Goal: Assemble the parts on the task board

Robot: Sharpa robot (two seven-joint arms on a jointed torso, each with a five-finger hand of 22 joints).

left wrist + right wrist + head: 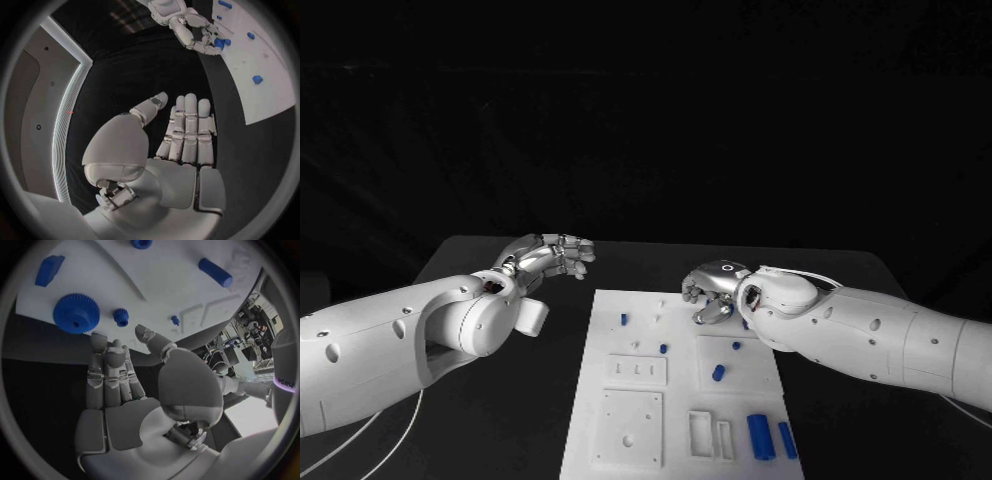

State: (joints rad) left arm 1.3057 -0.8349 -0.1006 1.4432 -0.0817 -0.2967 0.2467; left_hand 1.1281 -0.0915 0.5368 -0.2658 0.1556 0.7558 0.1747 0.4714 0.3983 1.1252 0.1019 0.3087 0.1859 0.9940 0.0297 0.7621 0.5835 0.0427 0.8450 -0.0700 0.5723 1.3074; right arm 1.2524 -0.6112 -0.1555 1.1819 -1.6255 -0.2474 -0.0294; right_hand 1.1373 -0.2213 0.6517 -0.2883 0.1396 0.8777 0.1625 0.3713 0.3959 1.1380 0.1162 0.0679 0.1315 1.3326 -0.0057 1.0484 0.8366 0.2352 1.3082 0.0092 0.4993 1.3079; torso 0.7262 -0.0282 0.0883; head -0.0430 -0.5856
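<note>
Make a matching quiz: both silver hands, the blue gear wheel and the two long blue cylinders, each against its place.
1 left silver hand
2 right silver hand
3 blue gear wheel
4 two long blue cylinders

A white task board's near right corner
B above bare black table
C above the board's far end
D just beside the right hand

Pairs: 1-B, 2-C, 3-D, 4-A
</note>
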